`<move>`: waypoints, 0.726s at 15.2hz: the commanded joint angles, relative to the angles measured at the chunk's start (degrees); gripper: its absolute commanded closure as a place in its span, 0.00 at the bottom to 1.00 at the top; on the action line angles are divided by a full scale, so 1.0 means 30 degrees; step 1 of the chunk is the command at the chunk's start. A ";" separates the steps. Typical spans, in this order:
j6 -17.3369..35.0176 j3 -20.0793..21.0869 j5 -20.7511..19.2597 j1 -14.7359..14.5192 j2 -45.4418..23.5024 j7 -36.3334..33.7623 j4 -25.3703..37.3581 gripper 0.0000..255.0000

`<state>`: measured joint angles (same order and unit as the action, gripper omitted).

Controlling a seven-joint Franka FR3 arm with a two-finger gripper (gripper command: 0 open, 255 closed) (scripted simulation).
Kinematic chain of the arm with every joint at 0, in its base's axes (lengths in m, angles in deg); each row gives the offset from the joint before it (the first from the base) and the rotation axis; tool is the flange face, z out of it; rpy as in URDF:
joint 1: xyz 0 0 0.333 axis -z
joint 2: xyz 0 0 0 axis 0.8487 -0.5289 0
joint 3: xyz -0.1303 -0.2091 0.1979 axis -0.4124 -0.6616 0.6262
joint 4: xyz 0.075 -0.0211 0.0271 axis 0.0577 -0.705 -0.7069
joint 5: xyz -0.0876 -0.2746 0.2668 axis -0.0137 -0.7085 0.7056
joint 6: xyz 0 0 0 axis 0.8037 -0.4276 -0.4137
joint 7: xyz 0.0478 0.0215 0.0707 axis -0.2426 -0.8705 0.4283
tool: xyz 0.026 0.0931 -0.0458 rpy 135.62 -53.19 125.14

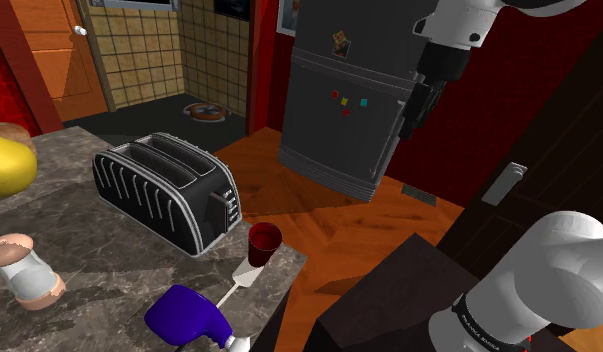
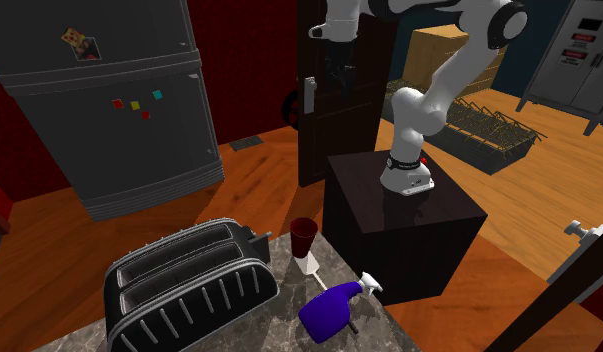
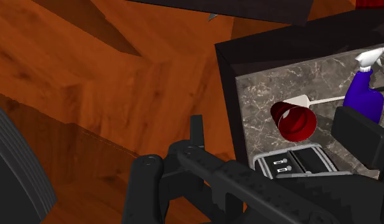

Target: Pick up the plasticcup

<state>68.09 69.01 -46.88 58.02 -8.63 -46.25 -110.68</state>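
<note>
Gripper (image 1: pixel 409 118) high up in front of the dark fridge (image 1: pixel 339 120), over the wooden floor, well apart from the desk (image 1: pixel 89 250). Whether the jaws are apart or together I cannot tell.

Cup (image 1: pixel 265 243) is dark red and upright, at the marble desk's corner near the edge, just beside the end of the toaster (image 1: pixel 169 190). A white flat utensil (image 1: pixel 241 277) lies at its base; touching or not, I cannot tell.

Containers: in the wrist view the cup's (image 3: pixel 293 121) mouth is open and the inside looks empty. The purple spray bottle (image 1: pixel 187 315) lies near on its side and is opaque, so its fill is unknown. Nothing stands out of the toaster slots.

Risks, as I judge them:
- Long way down to the cup, and a misaligned approach could clip the toaster's end.
- Cup looks light and sits close to the edge — a glancing touch could tip it or push it to the floor.
- The utensil at its base may shift and drag the cup off line.
</note>
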 commanded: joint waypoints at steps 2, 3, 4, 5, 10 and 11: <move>0.0537 0.0356 0.0126 -0.0102 -0.0188 -0.0315 -0.0312 0.00; 0.1078 0.0715 0.0246 -0.0202 -0.0407 -0.0630 -0.0600 0.00; 0.1624 0.1075 0.0358 -0.0301 -0.0656 -0.0946 -0.0863 0.00; 0.2174 0.1437 0.0462 -0.0397 -0.0935 -0.1265 -0.1101 0.00; 0.4960 0.3271 0.0795 -0.0796 -0.2788 -0.2919 -0.1904 0.00; 0.5519 0.3642 0.0811 -0.0852 -0.3247 -0.3268 -0.1986 0.00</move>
<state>82.59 78.54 -44.69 55.77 -16.94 -54.68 -116.14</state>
